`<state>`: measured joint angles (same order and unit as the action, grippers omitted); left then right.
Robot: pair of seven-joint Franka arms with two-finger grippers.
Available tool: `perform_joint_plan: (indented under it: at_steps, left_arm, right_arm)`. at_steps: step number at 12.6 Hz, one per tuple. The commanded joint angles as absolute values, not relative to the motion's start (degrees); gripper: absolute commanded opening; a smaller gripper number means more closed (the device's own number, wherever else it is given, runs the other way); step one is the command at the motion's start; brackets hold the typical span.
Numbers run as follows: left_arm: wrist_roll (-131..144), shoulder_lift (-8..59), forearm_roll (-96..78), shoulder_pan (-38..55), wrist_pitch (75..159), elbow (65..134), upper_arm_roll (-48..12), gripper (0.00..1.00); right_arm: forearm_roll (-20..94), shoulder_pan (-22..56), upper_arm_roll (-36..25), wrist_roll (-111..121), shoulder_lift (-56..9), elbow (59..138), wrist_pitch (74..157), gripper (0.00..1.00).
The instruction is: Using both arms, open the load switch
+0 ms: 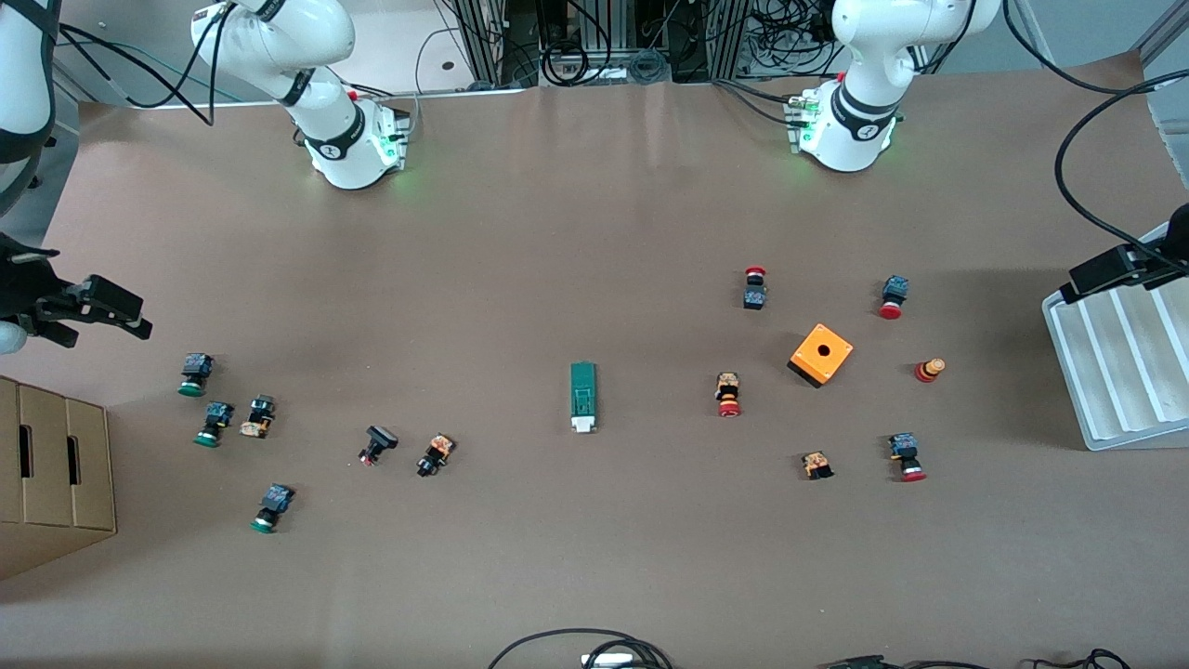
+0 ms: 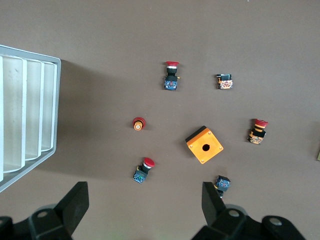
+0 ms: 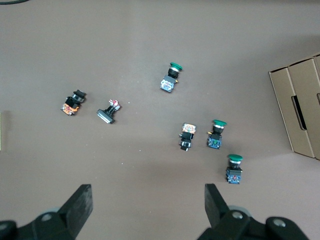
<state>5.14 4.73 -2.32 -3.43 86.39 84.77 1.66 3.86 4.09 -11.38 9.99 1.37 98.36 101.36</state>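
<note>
The load switch (image 1: 582, 397) is a slim dark-green block with a white tab at its nearer end. It lies flat in the middle of the table, alone. My right gripper (image 1: 116, 311) hangs open and empty over the right arm's end of the table, above the green push buttons (image 3: 215, 134). Its fingers (image 3: 81, 201) stand wide apart. My left gripper (image 1: 1115, 268) hovers open and empty over the left arm's end, by the white tray. Its fingers (image 2: 76, 200) are spread over bare table beside a red push button (image 2: 143, 170). Neither gripper is close to the load switch.
An orange cube box (image 1: 821, 354) with a hole sits among red push buttons (image 1: 728, 394) toward the left arm's end. Green and black buttons (image 1: 270, 507) lie scattered toward the right arm's end. A cardboard box (image 1: 56, 474) and a ribbed white tray (image 1: 1124, 372) flank the table.
</note>
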Motion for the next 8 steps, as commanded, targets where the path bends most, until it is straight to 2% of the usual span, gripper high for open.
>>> perform_joint_plan:
  at_steps: [1, 8]
  left_arm:
    - [4.83, 5.01, -2.11, -3.78, 86.31, 83.94, 1.32, 1.00]
    - [4.40, 5.01, -3.16, -3.25, 85.69, 83.76, 0.97, 1.00]
  right_arm:
    - [2.99, 4.22, -11.43, 9.93, 0.97, 97.56, 101.78, 1.00]
    - [3.16, 4.31, -11.43, 9.84, 0.97, 97.56, 101.69, 1.00]
